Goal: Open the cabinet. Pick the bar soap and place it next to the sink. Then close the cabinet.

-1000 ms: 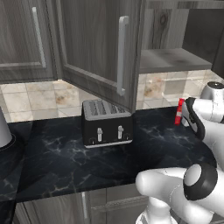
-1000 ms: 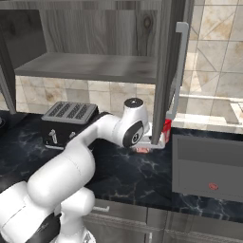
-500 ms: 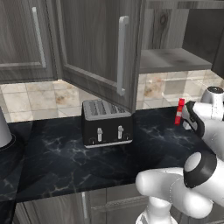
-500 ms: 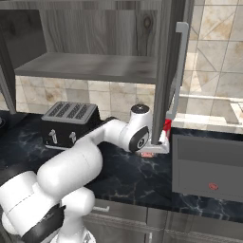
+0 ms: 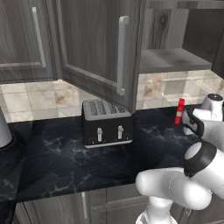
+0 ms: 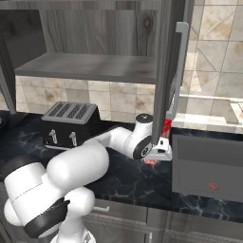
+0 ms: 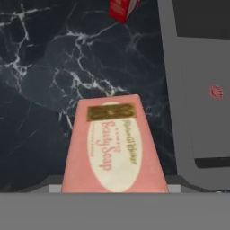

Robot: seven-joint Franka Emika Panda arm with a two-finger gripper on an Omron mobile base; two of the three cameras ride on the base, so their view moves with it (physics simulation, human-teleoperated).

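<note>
Now, starting at the left, the cabinet [image 5: 94, 48] hangs with both of its two doors swung out and its one pale shelf bare. Below it, one black toaster [image 5: 106, 122] stands on the dark counter [image 5: 57, 157]. Further right stands one red-and-white box [image 5: 179, 112].

Just past the box the claw [image 6: 153, 159] hangs low over the counter. Its jaws are spread wide around the one soap [image 7: 114, 143], and we judge them to be clamped on it, though the pink bar hides the fingertips in the hand view. The soap sits just above the black marble, right beside the light rim of the one sink [image 7: 168, 67] at the far right.

We take this to be the placing step: the cabinet is open and the soap is out and beside the sink. Next the claw needs a small drop to the counter and a release. The arm must then lift clear without nudging the box, and both doors must be pushed shut.
</note>
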